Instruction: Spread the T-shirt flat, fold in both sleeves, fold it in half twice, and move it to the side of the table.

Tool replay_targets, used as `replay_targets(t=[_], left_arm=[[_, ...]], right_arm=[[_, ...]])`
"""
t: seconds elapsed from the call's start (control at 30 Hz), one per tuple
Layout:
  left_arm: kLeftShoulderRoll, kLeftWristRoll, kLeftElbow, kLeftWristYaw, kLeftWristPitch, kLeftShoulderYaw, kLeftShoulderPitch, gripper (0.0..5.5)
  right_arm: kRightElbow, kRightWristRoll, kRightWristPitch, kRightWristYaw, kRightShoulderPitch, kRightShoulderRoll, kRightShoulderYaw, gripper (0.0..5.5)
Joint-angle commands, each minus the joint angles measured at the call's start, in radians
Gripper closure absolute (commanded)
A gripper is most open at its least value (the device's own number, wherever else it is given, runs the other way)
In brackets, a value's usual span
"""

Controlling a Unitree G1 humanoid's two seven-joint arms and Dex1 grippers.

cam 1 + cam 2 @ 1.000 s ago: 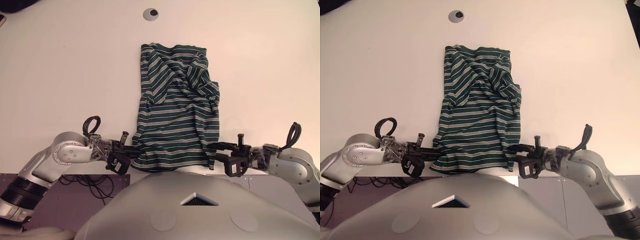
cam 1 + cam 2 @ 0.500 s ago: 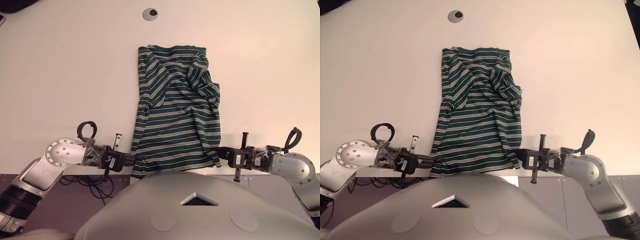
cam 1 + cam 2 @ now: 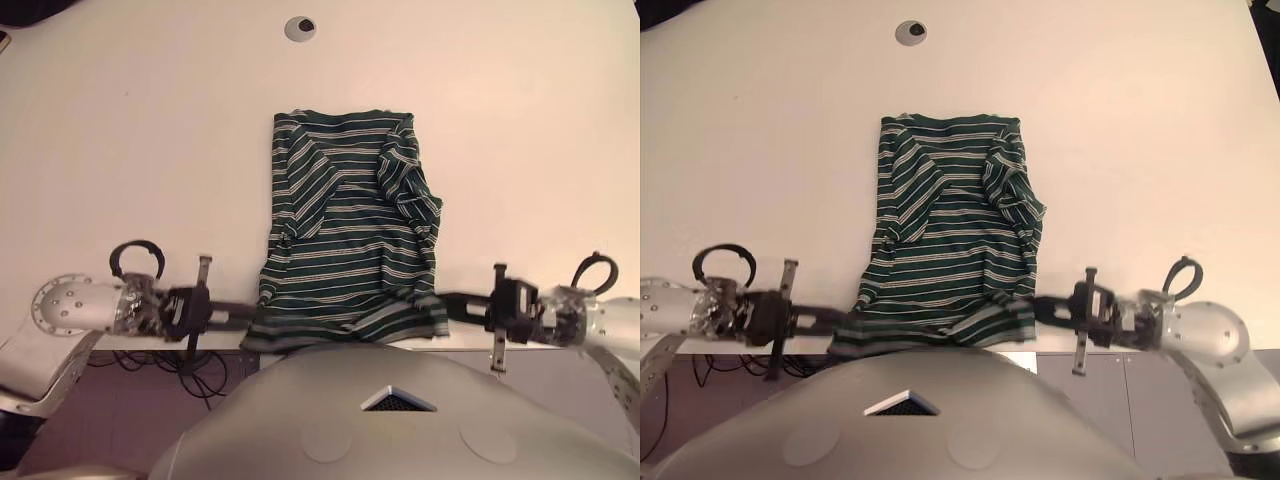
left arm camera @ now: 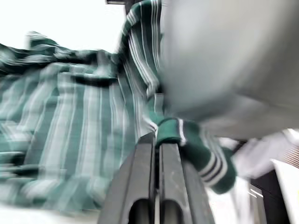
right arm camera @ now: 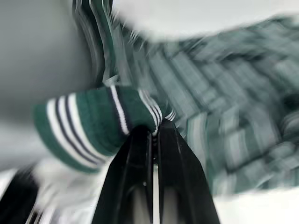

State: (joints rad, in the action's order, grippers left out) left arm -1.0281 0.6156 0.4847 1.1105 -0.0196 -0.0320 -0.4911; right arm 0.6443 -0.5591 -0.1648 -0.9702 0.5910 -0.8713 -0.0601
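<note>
A dark green T-shirt (image 3: 350, 230) with white stripes lies on the white table (image 3: 130, 150), both sleeves folded in over its middle, its hem at the near edge. My left gripper (image 3: 247, 318) is shut on the hem's left corner, and the wrist view shows the fabric (image 4: 173, 133) pinched between the fingers. At the right corner of the hem my right gripper (image 3: 447, 305) is shut on the cloth (image 5: 117, 116) as well. Both held corners are raised slightly at the table's near edge.
A round grey cable port (image 3: 301, 28) sits in the table beyond the shirt. Black cables (image 3: 180, 365) hang below the near edge at the left. Bare tabletop lies to both sides of the shirt.
Both grippers have lifted the hem, dragging the shirt slightly nearer. The arms have drawn back along the near edge.
</note>
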Motion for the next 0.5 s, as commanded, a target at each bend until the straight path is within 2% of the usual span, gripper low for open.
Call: replay_targets(t=[0.03,0.2,0.3,0.5], left_arm=[[0.122,-0.024,-0.082,-0.159,0.155,-0.027,0.221,5.5],[0.281,-0.047,-0.209,-0.276,0.337,-0.089,0.473,5.5],[0.409,-0.107,-0.4,-0.325,0.42,-0.145,0.67,5.5],[0.593,-0.222,-0.802,-0.369,0.389,-0.148,0.91,5.5]], right_arm=[[-0.052,-0.075,-0.095,0.098,-0.186,0.074,-0.006,5.46],[-0.216,-0.11,-0.229,0.215,-0.465,0.181,0.014,5.46],[-0.41,-0.053,-0.291,0.259,-0.642,0.238,0.057,5.46],[-0.881,0.042,-0.302,0.24,-0.942,0.383,0.11,5.46]])
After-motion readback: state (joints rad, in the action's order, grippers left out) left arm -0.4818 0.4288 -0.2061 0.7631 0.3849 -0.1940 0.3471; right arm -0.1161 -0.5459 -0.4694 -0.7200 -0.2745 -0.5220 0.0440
